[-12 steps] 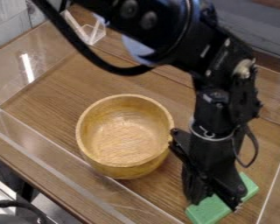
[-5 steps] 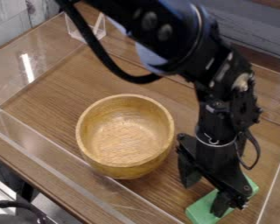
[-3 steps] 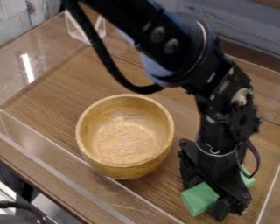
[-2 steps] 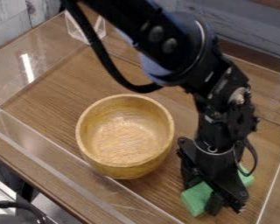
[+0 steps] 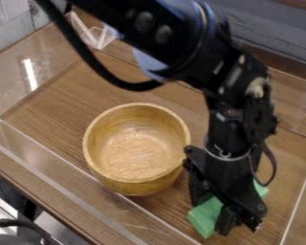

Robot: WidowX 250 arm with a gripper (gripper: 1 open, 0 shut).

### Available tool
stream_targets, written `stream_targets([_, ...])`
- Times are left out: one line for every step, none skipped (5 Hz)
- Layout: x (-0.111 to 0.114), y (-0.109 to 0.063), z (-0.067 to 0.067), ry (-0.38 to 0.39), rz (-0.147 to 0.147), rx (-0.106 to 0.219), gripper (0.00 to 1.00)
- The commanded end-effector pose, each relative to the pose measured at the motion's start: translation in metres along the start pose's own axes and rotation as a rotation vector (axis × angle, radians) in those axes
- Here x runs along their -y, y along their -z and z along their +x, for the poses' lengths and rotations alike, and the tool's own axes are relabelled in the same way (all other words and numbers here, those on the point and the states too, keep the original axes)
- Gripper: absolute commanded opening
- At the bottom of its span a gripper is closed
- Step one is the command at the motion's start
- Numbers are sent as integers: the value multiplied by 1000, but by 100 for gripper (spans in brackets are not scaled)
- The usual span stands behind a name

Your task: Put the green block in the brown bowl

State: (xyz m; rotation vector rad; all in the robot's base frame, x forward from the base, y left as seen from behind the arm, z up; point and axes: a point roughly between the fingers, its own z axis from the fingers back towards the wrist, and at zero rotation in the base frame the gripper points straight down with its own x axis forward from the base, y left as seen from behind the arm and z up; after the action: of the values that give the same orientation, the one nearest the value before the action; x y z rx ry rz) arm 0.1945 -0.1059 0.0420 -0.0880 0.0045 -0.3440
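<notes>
Pointing straight down at the table, the gripper [image 5: 224,204] stands at about four o'clock from the brown bowl [image 5: 139,148], its black fingers [image 5: 205,194] set on either side of the green block [image 5: 214,215]. That block shows as a bright green bar low in the view, one end poking out toward seven o'clock below the fingertips and a smaller patch of green visible at the far side near the gripper's right edge. The jaws look drawn in narrow against the block's sides, but whether they actually clamp it or only flank it cannot be told from this angle, and it is also unclear whether the block rests on the wooden table [image 5: 79,91] or sits slightly raised. The bowl, round and light brown with thick walls and visible grain, sits just beside the gripper, its rim close to the arm's lower housing without clearly touching it, and its inside holds nothing. The black arm [image 5: 182,48] reaches in from twelve o'clock, bending down over the bowl's right side. A clear plastic wall [image 5: 41,172] runs along the table's near edge.
</notes>
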Motion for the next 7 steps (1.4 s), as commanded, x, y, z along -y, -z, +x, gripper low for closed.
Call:
stream_targets([-3, -46, 5, -32, -5, 58, 0])
stream_targets([-14, -97, 6, -118, 4, 97, 0])
stream_targets([-38, -150, 9, -209, 28, 157, 0])
stream_targets([-11, -132, 9, -187, 30, 170, 0])
stream_targets([24, -107, 8, -158, 32, 170, 0])
stream_targets([14, -110, 7, -177, 46, 193, 0])
stream_targets([5, -111, 3, -205, 47, 220, 0])
